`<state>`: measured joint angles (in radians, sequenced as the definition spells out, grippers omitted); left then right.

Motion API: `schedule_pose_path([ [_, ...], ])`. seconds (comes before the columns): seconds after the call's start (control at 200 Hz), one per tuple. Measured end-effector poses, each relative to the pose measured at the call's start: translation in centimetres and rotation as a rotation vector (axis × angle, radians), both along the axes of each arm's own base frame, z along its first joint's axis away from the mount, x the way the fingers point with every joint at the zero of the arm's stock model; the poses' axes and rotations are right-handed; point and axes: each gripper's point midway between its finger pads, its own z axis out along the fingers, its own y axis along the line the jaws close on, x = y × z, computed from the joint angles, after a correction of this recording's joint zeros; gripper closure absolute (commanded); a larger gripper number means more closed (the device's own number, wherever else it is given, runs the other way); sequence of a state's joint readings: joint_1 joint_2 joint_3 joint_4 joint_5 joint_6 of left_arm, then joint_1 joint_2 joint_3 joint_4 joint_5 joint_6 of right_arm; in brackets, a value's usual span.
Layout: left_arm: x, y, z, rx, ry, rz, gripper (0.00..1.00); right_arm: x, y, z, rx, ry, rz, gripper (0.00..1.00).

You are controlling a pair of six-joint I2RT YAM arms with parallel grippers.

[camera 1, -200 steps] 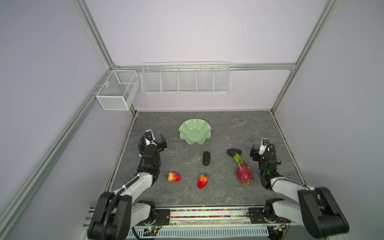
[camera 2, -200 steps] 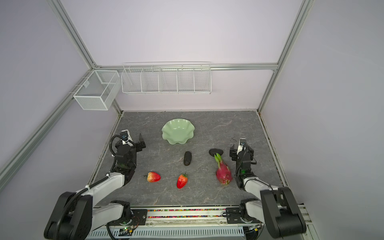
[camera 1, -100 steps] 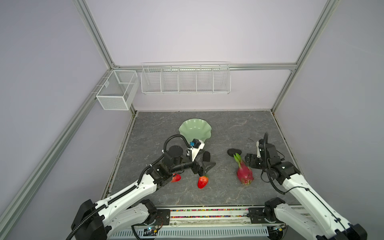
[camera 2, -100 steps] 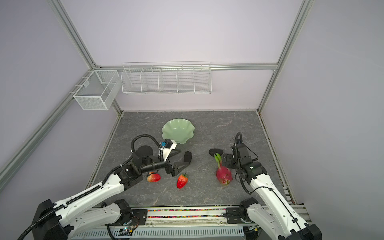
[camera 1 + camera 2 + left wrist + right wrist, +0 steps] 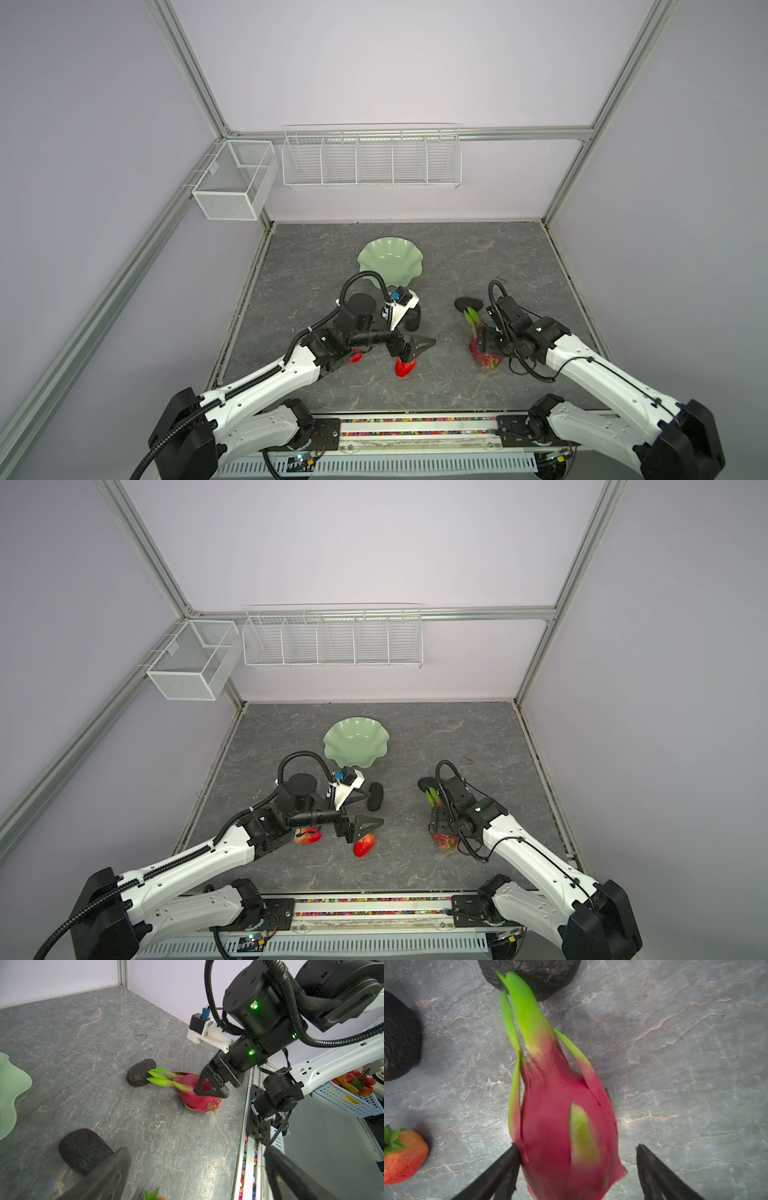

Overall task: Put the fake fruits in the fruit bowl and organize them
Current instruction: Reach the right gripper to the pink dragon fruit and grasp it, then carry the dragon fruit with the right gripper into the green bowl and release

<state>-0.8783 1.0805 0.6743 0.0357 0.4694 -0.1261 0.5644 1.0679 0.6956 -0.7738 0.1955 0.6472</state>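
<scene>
Right gripper (image 5: pixel 576 1147) astride dragon fruit (image 5: pixel 550 1115), jaws apart, unclamped: likely set to grasp broad body. Left gripper (image 5: pixel 415 351), jaws wide, above near strawberry (image 5: pixel 405 368): likely same aim. Bowl (image 5: pixel 390 264) far, empty.

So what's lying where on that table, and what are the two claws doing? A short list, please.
bowl: fruit bowl, empty
biggest fruit: dragon fruit, lying on the table, leafy tips at the far avocado
other black one: near avocado, on the table between bowl and strawberries
strawberries: middle strawberry and left strawberry, both on the table
left claw: left gripper, open, high above the middle strawberry
right claw: right gripper, open, fingers on either side of the dragon fruit
</scene>
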Motion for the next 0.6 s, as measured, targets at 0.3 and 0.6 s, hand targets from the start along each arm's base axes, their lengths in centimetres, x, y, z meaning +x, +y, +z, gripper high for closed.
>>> schedule_pose_path([
  [0.3,0.3,-0.2,-0.2,0.0,-0.004,0.005,0.01,0.1,0.9,-2.2,-0.006,0.072,0.016,0.05],
  [0.6,0.8,0.0,-0.6,0.014,-0.011,0.035,0.01,-0.7,1.0,-2.1,-0.026,0.125,0.047,0.29],
])
